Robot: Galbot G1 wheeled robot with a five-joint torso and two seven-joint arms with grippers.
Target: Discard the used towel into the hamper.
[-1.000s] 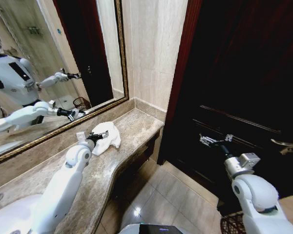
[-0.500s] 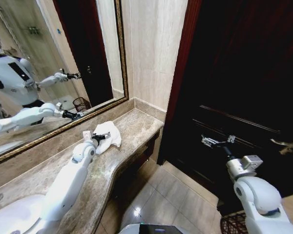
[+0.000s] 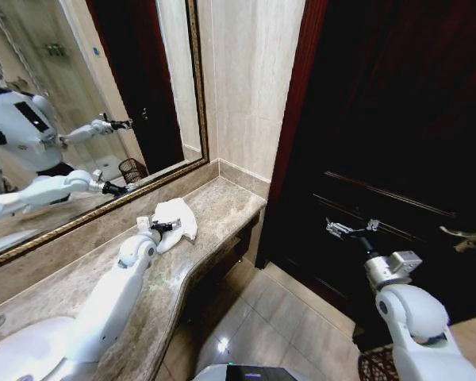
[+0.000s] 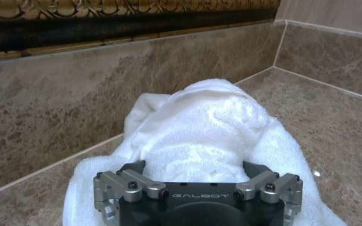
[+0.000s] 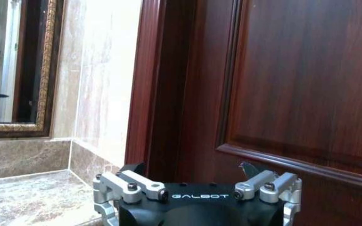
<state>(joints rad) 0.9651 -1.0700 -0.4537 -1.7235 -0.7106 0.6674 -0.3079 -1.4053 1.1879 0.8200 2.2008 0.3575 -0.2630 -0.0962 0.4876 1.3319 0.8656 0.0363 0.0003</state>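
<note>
My left gripper [image 3: 168,228] sits spread wide against the white towel [image 3: 178,218] on the marble surface [image 3: 214,208]. My right gripper [image 3: 337,230] hangs open before the dark door [image 3: 397,119].

Towel: crumpled white terry towel [image 3: 177,220] at centre left of the head frame, plain, with no print.
Worktop: brown-beige mottled marble worktop [image 3: 214,208], veined lighter.
Mirror frame: gilded ornate mirror frame [image 3: 200,95] at upper left, with scrolled relief.
Door: dark reddish-brown panelled wooden door [image 3: 381,119] at right, glossy.
Hamper: dark reddish-brown openwork hamper [image 3: 378,364] at lower right edge.
Left hand: black and silver left hand [image 3: 167,226].
</note>
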